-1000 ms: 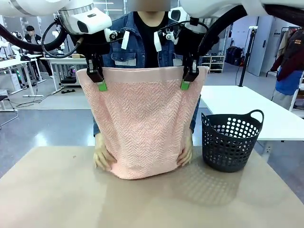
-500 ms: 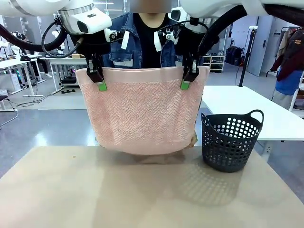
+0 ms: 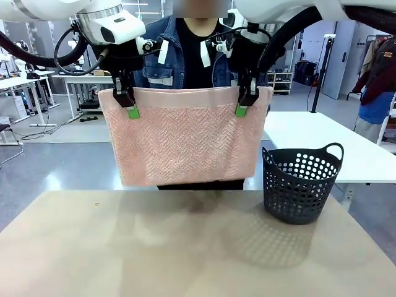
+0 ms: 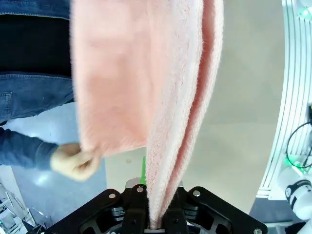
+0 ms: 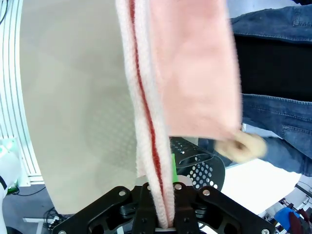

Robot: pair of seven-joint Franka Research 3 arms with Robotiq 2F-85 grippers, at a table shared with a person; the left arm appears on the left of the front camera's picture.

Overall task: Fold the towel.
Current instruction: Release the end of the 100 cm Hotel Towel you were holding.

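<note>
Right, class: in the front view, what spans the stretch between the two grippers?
The towel: its top hem runs nearly straight from the left gripper to the right gripper, both shut on it, seen in the front view.

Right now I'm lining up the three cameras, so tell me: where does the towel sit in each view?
Front view: the towel hangs across the middle, top hem pinched by the left gripper and right gripper.
Left wrist view: rises from bottom centre to the top.
Right wrist view: rises from bottom centre to the top.
Shared landmark: the tan table.
</note>
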